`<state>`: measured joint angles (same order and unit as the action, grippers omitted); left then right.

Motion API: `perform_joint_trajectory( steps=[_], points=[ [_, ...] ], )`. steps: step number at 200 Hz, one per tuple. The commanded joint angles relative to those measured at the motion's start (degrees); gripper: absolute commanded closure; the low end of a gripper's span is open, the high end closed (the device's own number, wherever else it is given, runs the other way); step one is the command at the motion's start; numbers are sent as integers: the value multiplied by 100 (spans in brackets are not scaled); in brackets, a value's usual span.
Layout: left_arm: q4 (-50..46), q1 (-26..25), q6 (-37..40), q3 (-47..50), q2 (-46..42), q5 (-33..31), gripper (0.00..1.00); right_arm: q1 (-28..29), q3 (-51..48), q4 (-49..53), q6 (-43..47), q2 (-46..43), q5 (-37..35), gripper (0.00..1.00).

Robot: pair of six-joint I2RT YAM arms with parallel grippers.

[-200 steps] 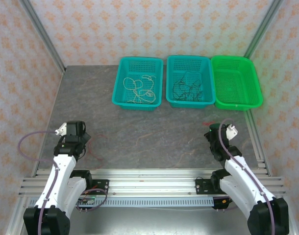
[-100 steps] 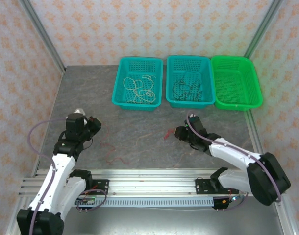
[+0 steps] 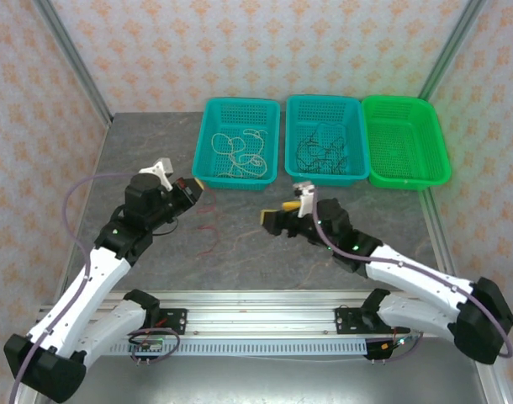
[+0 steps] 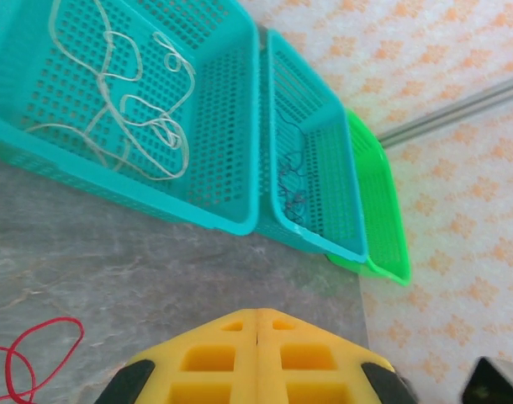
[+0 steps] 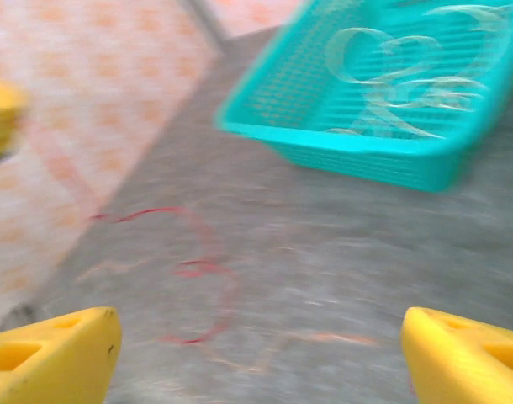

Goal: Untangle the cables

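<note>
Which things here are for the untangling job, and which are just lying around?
For the job: red cable hanging from the left pincer; cream-white cables; black cables; left pincer, shut; right pincer, open.

Just there: left teal basket; middle teal basket; green basket; purple arm cord.

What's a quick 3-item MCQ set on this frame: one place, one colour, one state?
1. Where does the red cable lie? A in a teal basket; B on the table; C in the left pincer.
2. What colour is the rightmost basket? A teal; B red; C green.
3. How does the right pincer stand? A open; B shut on a cable; C shut, empty.
Key: 1C, it hangs from the shut left pincer. 2C, the top view shows it green. 3A, its fingers sit far apart.
</note>
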<state>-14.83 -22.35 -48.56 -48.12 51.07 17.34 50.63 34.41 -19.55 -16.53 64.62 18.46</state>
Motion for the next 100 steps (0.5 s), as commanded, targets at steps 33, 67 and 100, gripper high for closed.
perform_joint_trajectory(
  steps=[33, 67, 100],
  points=[
    [314, -552, -80, -638, 290, -509, 100, 374, 470, -2618, 967, 2406, 151, 7],
    [195, -639, -75, -673, 274, -582, 100, 377, 984, -3176, 1173, 3605, -942, 17],
    [-125, -649, 127, -648, 87, -846, 100, 377, 1156, -3162, 932, 3797, -971, 79]
  ],
)
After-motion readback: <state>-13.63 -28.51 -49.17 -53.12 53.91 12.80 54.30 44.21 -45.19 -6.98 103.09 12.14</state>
